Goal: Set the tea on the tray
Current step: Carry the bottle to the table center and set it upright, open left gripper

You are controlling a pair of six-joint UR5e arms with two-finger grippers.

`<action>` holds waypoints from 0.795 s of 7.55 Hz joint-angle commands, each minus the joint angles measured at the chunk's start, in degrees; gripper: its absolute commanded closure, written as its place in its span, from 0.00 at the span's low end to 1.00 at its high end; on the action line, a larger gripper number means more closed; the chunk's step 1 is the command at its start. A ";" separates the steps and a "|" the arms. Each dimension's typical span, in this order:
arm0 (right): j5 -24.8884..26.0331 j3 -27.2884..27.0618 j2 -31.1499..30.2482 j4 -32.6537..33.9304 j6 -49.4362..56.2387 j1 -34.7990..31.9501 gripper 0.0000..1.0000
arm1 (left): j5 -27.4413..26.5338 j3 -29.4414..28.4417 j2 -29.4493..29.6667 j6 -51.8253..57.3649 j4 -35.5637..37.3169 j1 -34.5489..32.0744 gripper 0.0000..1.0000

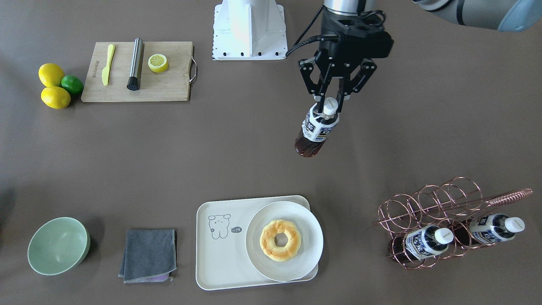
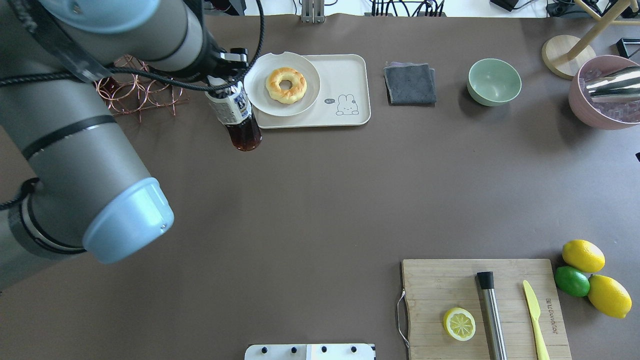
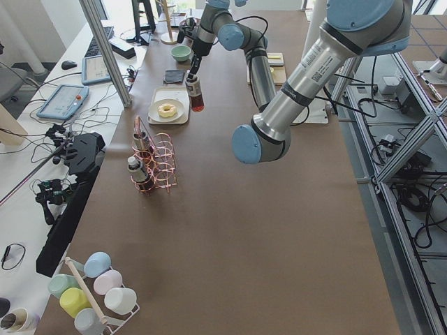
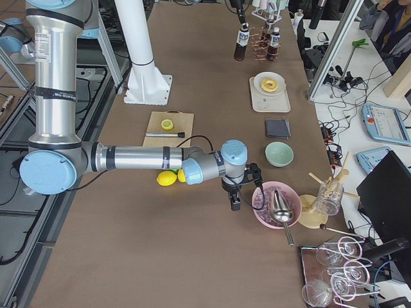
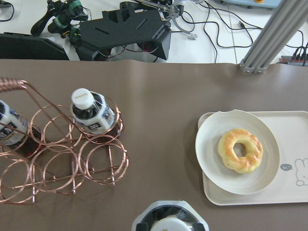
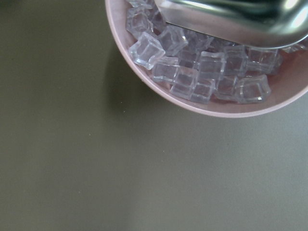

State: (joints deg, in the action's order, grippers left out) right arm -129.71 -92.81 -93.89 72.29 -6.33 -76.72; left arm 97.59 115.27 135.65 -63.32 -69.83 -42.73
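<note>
- Now the left gripper [image 1: 328, 103] has its black fingers clamped on the neck of a small clear plastic tea bottle [image 1: 315, 131], just below the white screw cap. The drink is dark reddish-brown and the label is white and dark blue.
- The tea bottle hangs cap-up and slightly tilted above the brown table [image 1: 211, 148]. In the overhead view it sits between the copper wire rack [image 1: 427, 203] and the tray, close to the tray's corner but not on it.
- The cream-white rounded-rectangle tray [image 1: 220, 264], with a small grey bear drawing, lies flat on the table.
- A round white plate [image 1: 311, 241] rests on one end of the tray and overhangs its rim. It holds a golden ring-shaped doughnut [image 1: 280, 239].
- Two more bottles [image 1: 425, 242] of the same kind stand in the wire rack.
- The right gripper [image 4: 235, 200] hovers just beside a pink bowl [image 4: 260, 215] holding clear ice cubes [image 6: 192, 72] and a shiny metal scoop [image 6: 231, 19]. Its fingers are apart.
</note>
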 commanded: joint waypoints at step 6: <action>-0.28 -0.09 0.37 -1.01 0.00 2.45 0.00 | -19.45 -5.67 3.84 -10.67 0.84 22.95 1.00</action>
State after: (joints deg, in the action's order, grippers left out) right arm -129.88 -92.91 -93.33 71.61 -6.30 -74.36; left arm 79.57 110.29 139.86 -73.45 -68.90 -22.09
